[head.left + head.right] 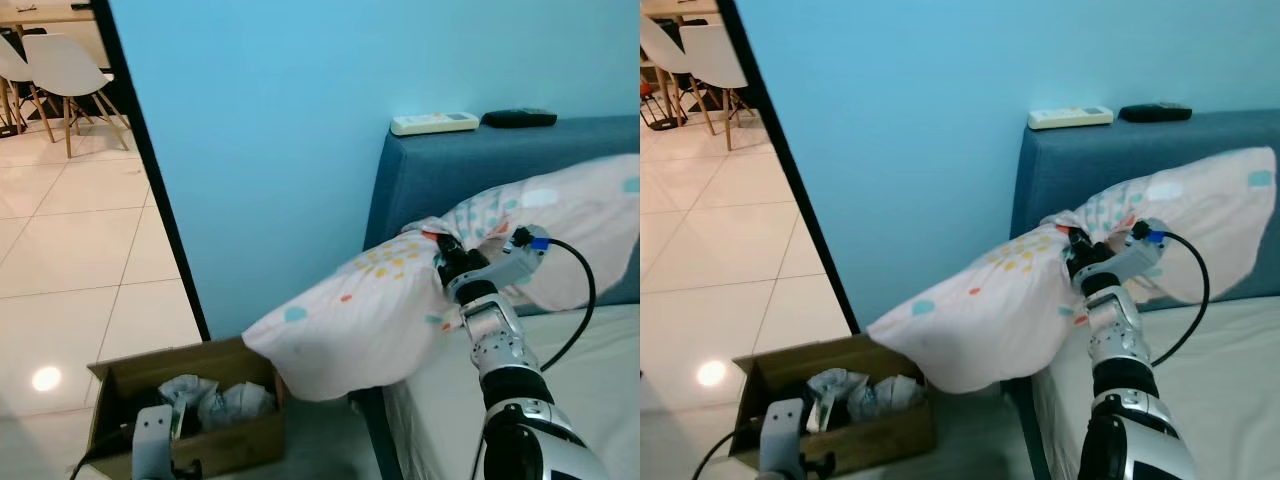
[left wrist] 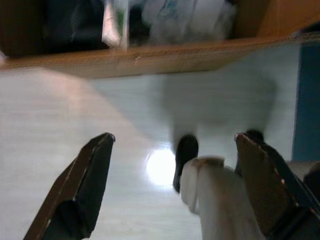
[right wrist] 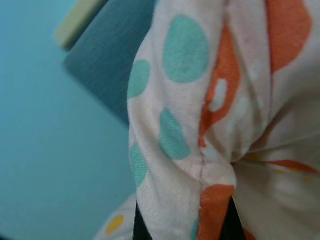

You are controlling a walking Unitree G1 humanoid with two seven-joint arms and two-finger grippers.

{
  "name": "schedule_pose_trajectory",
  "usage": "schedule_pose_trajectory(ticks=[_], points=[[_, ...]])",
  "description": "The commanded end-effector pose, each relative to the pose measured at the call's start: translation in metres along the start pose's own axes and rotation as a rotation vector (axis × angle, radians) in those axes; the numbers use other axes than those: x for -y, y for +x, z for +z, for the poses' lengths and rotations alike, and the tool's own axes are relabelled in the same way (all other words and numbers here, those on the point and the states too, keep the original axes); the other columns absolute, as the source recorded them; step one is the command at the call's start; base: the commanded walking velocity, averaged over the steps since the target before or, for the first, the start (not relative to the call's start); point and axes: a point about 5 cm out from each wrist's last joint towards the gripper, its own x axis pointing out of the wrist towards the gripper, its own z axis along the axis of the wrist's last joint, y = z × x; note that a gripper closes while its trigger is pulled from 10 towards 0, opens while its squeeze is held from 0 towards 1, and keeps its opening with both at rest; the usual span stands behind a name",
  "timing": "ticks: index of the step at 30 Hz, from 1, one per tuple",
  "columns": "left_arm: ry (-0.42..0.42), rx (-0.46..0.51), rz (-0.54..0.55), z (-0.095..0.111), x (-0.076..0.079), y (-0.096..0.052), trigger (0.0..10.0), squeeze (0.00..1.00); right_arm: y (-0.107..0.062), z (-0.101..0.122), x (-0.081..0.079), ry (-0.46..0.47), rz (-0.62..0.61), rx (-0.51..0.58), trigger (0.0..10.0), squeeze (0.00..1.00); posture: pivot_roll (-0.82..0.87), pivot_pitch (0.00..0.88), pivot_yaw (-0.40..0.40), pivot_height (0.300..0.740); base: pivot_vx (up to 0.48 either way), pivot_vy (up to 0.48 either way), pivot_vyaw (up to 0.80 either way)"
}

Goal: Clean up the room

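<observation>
Blue wall (image 1: 280, 150) behind everything; tiled floor (image 1: 80, 250) stretching away on the robot's left, with white chairs (image 1: 60, 65) cut off at the top corner.

Bed (image 1: 600, 390) at the robot's right, mattress and blue headboard (image 1: 470, 165) both cut off by the frame edge.

Patterned pillow (image 1: 370, 310) held up off the bed, pinched at its middle, one end hanging out past the bed corner above the cardboard box (image 1: 190, 410), the other end running toward the headboard and blurred. Bunched fabric hides the fingertips of the right end effector (image 1: 447, 262); clamped on the pillow. Right wrist view: spotted fabric (image 3: 200, 125) pressed close between two black fingers (image 3: 142, 225), cut off at the edge, headboard corner behind.

Cardboard box on the floor beside the bed, open top, holding crumpled pale items (image 1: 225, 400) too small to identify. Left wrist view: box wall (image 2: 150, 55) and contents seen closer but blurred.

Left end effector (image 2: 172, 170) low near the box, spread wide over the glossy floor. Pale blurred shape (image 2: 210, 195) between the fingers in that view; not identifiable.

On the headboard top: white remote (image 1: 434, 122), and just beside it a dark flat object (image 1: 518, 117), detail unreadable.
</observation>
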Motion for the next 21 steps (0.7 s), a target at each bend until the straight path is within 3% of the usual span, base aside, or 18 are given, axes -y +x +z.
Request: schedule_pose_trajectory(ticks=[1,15,21], points=[[0.013,-0.013,0.003,-0.0033,-0.0022,-0.0006,10.0,0.00,0.0064,0.0170,-0.0080,-0.013,0.032,0.081,10.0,0.00,0.06,0.000,-0.029,0.740,0.480,0.000,0.00],[0.047,0.002,-0.014,-0.0012,-0.0006,-0.0004,10.0,0.00,0.0050,0.0217,-0.0017,-0.011,-0.001,0.093,10.0,0.00,0.05,0.000,-0.030,0.740,0.457,0.000,0.00],[0.051,-0.006,-0.026,-0.0017,0.0005,-0.0003,10.0,0.00,0.0047,0.0230,0.0002,-0.011,-0.010,0.094,10.0,0.00,0.05,0.000,-0.033,0.740,0.000,-0.167,0.00]])
